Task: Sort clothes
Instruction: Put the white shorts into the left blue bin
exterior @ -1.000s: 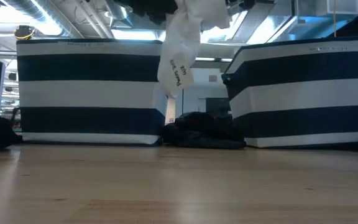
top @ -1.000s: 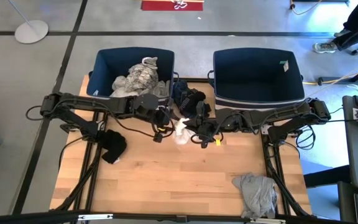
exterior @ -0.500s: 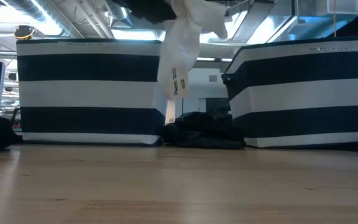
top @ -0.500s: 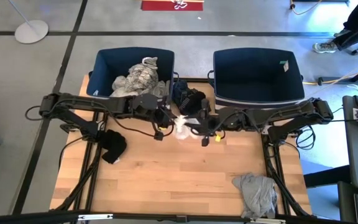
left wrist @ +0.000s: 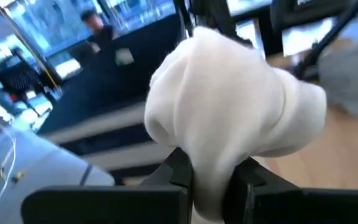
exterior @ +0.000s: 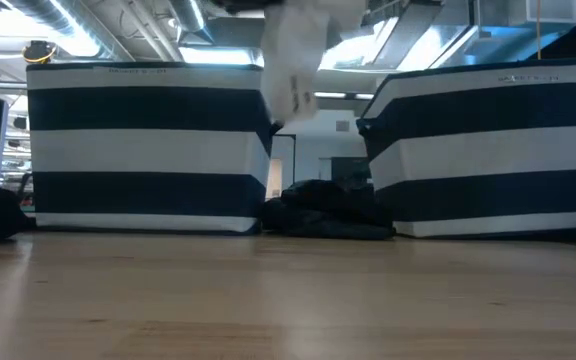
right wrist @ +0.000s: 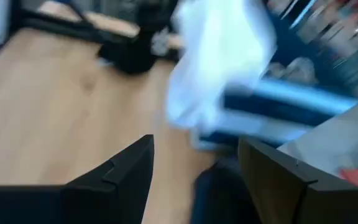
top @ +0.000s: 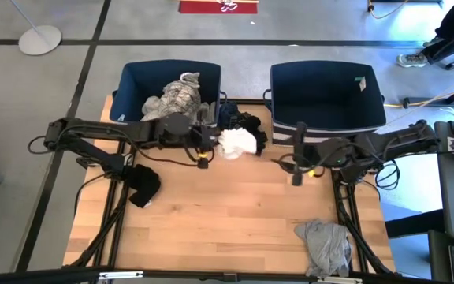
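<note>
My left gripper (top: 205,142) is shut on a white garment (top: 239,142), which sits bunched above the table in front of the gap between the two bins; it also shows in the low view (exterior: 293,55). My right gripper (top: 294,164) stands open, right of the white garment and apart from it, with nothing between its fingers (right wrist: 194,171). Grey-white clothes (top: 176,99) lie in the left bin (top: 132,79). A dark garment (top: 239,122) lies on the table between the bins. A black garment (top: 143,183) lies at the left and a grey one (top: 325,243) near the front right. My left gripper pinches a bunched fold of the white garment (left wrist: 213,183) between its two fingers (left wrist: 179,171). The fingers come about level from the table's left. The rest of the garment bulges out beyond the fingertips, lifted clear of the table, with a part hanging down (exterior: 293,90).
The right bin (top: 325,95) stands at the back right, with a small green tag at its far right corner. Both bins have striped walls (exterior: 148,150). Bare wood (top: 227,221) spreads across the table's middle and front. A person (top: 448,35) is on the floor beyond, far right.
My right gripper has opened, let go of the white garment and drawn away toward the table's right edge. My left gripper has shut on the garment and carried it up and toward the far edge; the garment, which hung long, is now bunched higher.
</note>
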Tool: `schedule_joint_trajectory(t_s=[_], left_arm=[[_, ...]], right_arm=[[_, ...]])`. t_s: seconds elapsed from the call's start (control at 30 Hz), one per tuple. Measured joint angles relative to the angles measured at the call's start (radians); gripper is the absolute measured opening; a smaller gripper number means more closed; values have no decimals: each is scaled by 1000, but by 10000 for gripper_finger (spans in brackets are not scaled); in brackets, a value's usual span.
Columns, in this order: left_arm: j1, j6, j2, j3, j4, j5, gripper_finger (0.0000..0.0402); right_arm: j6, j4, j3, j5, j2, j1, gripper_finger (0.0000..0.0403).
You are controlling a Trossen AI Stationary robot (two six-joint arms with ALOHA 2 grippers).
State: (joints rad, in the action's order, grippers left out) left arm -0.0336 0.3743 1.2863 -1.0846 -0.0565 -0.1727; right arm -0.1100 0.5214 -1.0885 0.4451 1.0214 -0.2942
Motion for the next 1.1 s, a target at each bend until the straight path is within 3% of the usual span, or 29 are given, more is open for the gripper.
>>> schedule_joint_trajectory(t_s=[0.13, 0.3, 0.6, 0.87, 1.1], left_arm=[[2, 65, -66, -1, 87, 5, 28], [-51, 153, -146, -1, 165, -111, 32], [-261, 189, -202, -1, 158, -235, 31], [-462, 48, -200, -1, -47, -272, 33], [-517, -17, -200, -1, -189, -271, 56]], right_arm=[[140, 147, 4, -63, -30, -34, 232], [241, 254, 4, -64, -26, -65, 232], [288, 313, 5, -55, -14, -73, 231], [315, 286, 102, -44, -19, -72, 231], [374, 270, 163, -44, -18, -72, 231]])
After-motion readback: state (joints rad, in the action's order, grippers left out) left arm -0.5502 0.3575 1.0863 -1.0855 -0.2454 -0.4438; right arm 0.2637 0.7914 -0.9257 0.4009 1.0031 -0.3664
